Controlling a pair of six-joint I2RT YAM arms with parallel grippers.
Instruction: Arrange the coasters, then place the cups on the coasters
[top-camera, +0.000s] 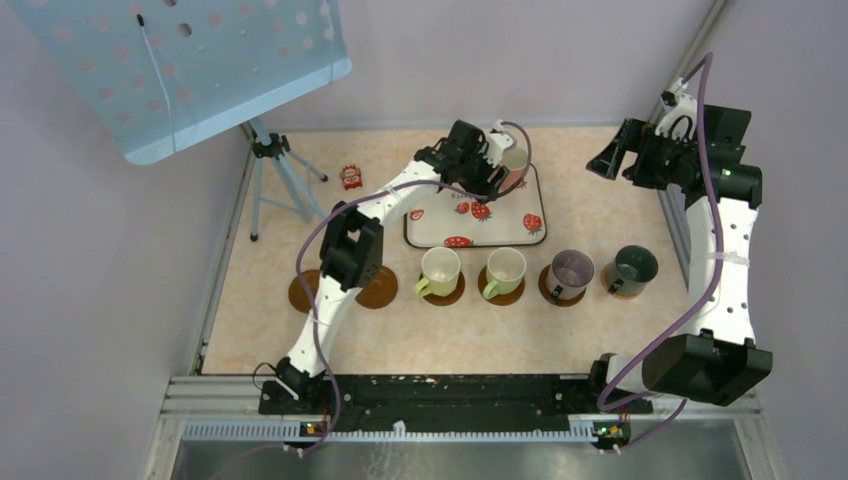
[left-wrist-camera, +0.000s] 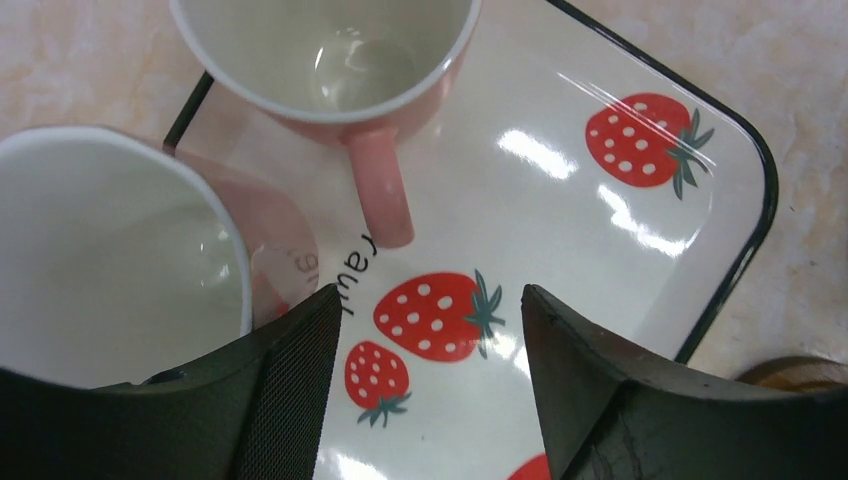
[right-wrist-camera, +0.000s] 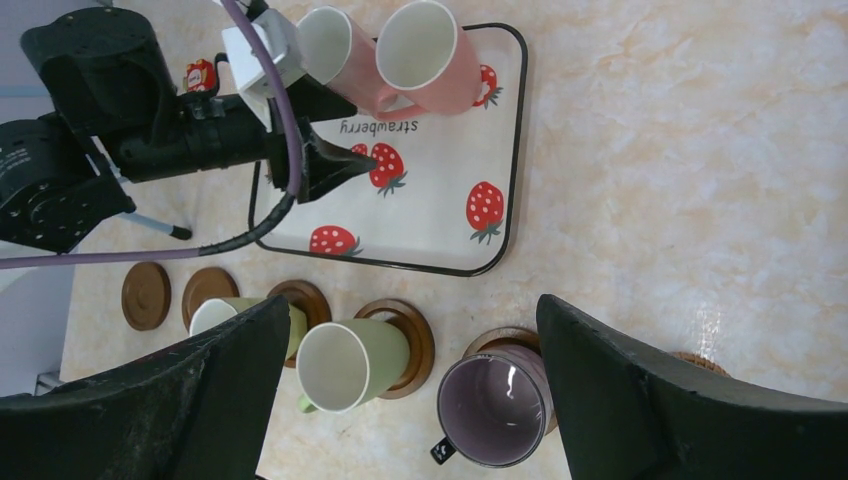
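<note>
**Left gripper (left-wrist-camera: 430, 300) open beside two pink cups on the tray**

Dark fingers (left-wrist-camera: 290, 400) fill the bottom of the left wrist view. They are spread apart, and only the strawberry-print tray (left-wrist-camera: 560, 230) shows between them. The near pink cup (left-wrist-camera: 110, 260) sits at the left edge of that frame, just outside the left-hand finger; whether they touch cannot be told. The far pink cup (left-wrist-camera: 330, 50) stands at the top of the frame, its handle pointing down toward the gap.

In the top view, four cups stand in a row below the tray, each on a coaster. From left to right they are the first light green cup (top-camera: 440, 270), the second light green cup (top-camera: 504, 270), the purple-grey cup (top-camera: 571, 272) and the dark green cup (top-camera: 633, 268). At the left end of the row lie the outer bare coaster (top-camera: 303, 290) and the inner bare coaster (top-camera: 382, 290), both partly hidden by the left arm (top-camera: 350, 250).

The right gripper (top-camera: 610, 160) hangs in the upper right of the frame, well apart from the tray. Its fingers are wide apart and grip nothing.

A small red item (top-camera: 351, 177) lies to the upper left of the tray. Further left stands a tripod (top-camera: 275, 165) under a perforated blue panel (top-camera: 190, 70).
</note>
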